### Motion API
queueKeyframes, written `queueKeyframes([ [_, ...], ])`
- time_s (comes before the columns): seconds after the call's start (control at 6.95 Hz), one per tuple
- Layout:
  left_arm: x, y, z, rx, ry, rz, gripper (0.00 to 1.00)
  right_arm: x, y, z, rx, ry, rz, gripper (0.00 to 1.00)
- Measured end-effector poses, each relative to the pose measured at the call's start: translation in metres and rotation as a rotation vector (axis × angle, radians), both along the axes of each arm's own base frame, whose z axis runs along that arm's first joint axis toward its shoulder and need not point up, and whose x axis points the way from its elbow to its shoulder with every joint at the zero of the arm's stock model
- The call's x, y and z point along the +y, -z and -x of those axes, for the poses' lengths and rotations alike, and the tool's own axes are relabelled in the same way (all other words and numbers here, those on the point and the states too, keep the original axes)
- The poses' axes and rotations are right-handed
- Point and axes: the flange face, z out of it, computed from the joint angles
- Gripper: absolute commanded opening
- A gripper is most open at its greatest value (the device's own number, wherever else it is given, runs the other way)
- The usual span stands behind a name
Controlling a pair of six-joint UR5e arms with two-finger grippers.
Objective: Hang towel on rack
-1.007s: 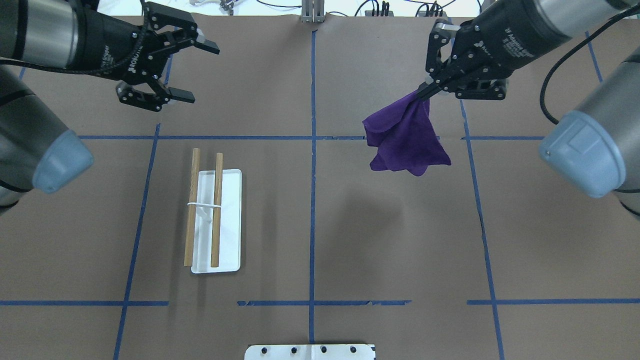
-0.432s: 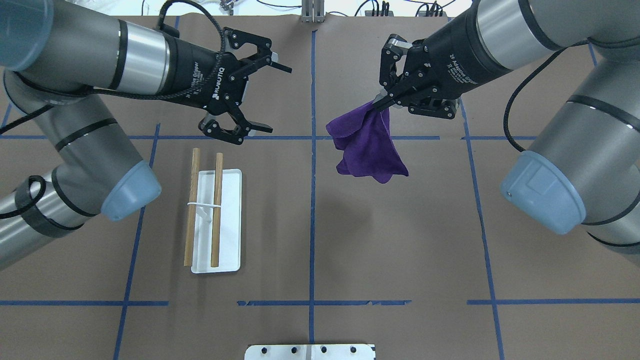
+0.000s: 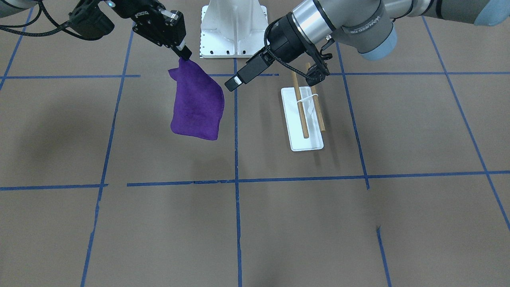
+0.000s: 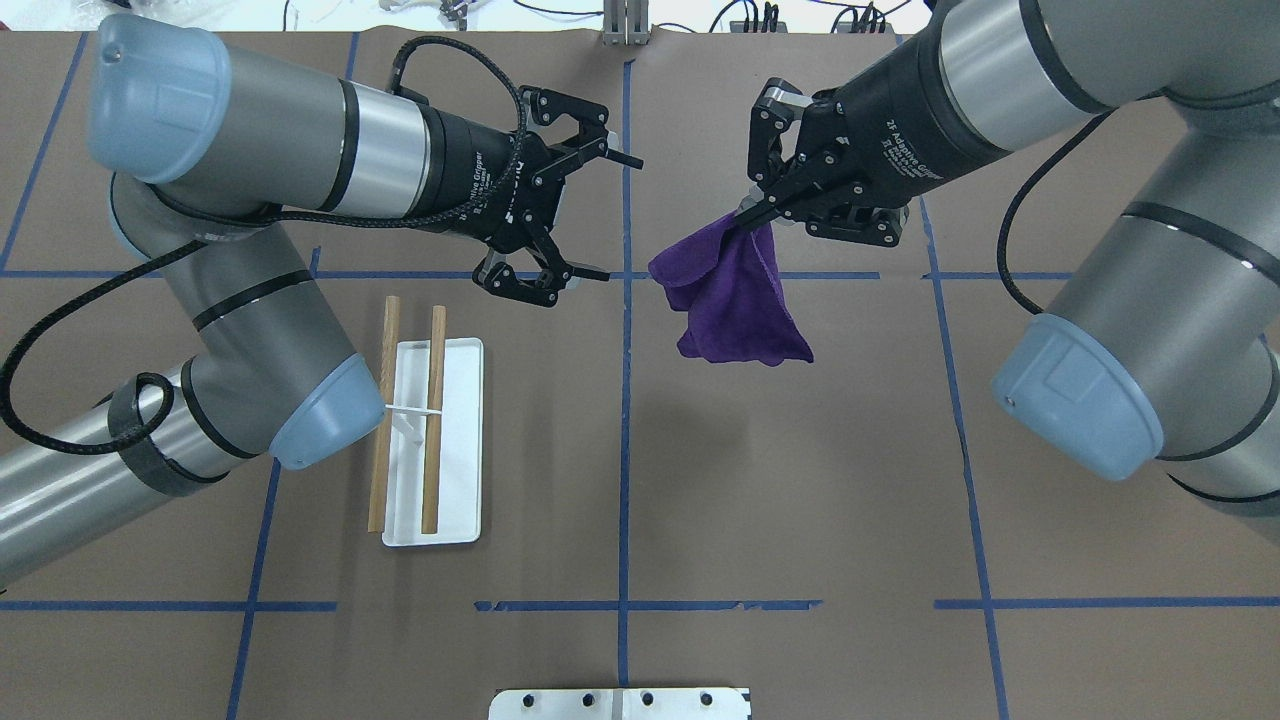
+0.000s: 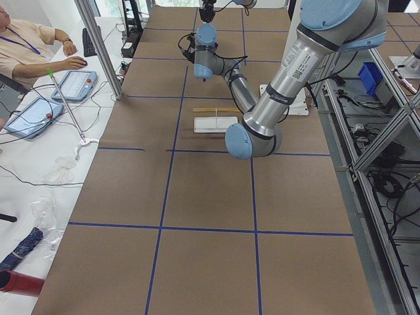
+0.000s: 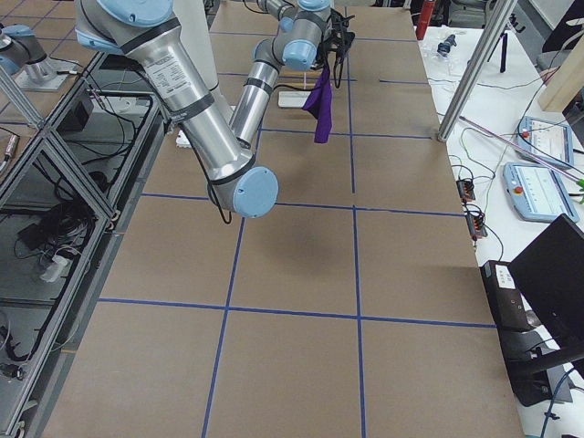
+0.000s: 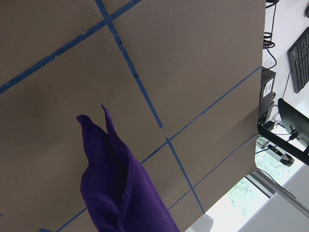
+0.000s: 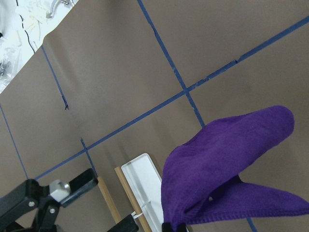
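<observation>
Brown paper table (image 4: 800, 480) with a blue tape grid (image 4: 625, 450). The rack (image 4: 462, 450) sits on its left half. Farther out, the left gripper (image 4: 620, 218) is spread wide with nothing in it, and the right gripper (image 4: 745, 213) is pinched on a corner of the towel (image 4: 735, 300), which dangles off the table.

Seen from overhead, the towel (image 4: 735, 300) hangs from the right gripper (image 4: 748, 208). The left gripper (image 4: 620, 217) is at its nine o'clock, the rack (image 4: 462, 450) at its eight.

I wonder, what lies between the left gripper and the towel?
Nothing: in the overhead view only bare table with a blue tape line shows between the open left gripper and the hanging towel.
</observation>
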Motion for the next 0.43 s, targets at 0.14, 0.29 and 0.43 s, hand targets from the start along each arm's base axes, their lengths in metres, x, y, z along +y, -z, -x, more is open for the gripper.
queueKeyframes([
  [0.14, 0.002, 0.001, -0.006, 0.0, -0.004, 0.001, 0.93, 0.003, 0.002, 0.0, -0.005, 0.002, -0.001, 0.0],
  [0.29, 0.006, 0.003, -0.015, 0.0, -0.01, 0.0, 0.89, 0.005, 0.004, 0.0, -0.009, 0.003, -0.004, 0.0],
  [0.43, 0.012, 0.007, -0.026, 0.006, -0.008, 0.0, 0.8, 0.006, 0.005, 0.0, -0.011, 0.004, -0.006, 0.0],
])
